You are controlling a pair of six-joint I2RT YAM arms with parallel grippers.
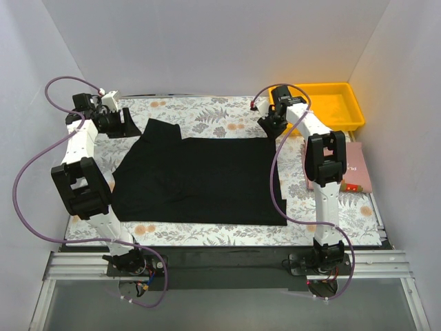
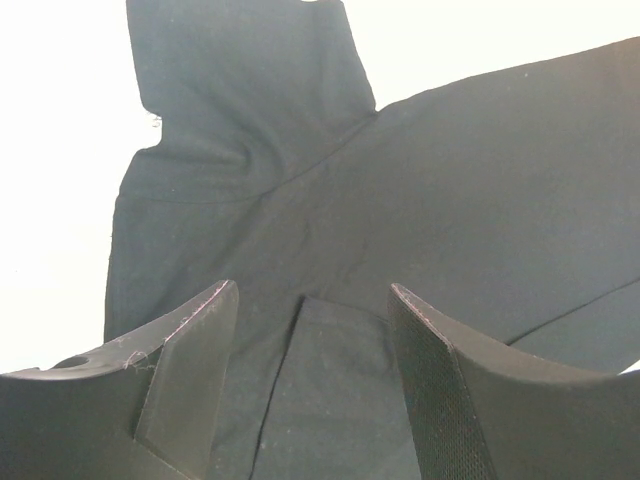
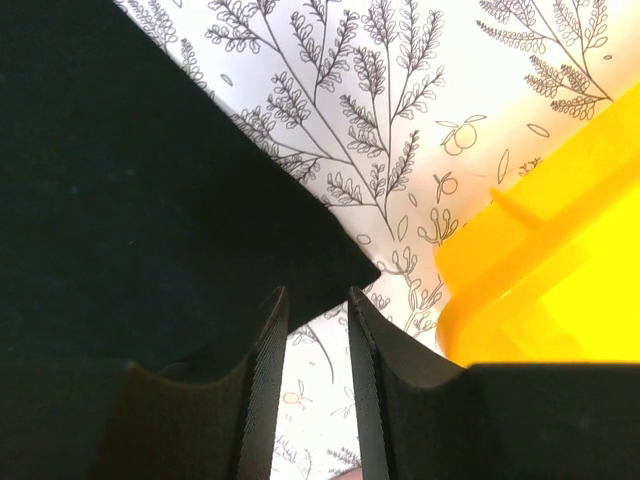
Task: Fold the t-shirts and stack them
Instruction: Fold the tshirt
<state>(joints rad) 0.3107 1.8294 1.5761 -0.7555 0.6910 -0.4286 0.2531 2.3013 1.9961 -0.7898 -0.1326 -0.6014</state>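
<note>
A black t-shirt lies spread flat on the floral tablecloth, with a sleeve sticking out at its far left. My left gripper hovers at that far-left sleeve. In the left wrist view it is wide open over the dark fabric, with nothing between its fingers. My right gripper is at the shirt's far right corner. In the right wrist view it stands narrowly open, the shirt's corner just past its tips and only tablecloth in the gap.
A yellow tray stands at the far right corner, close to my right gripper, and shows in the right wrist view. A pinkish folded t-shirt lies on the right edge. White walls enclose the table on three sides.
</note>
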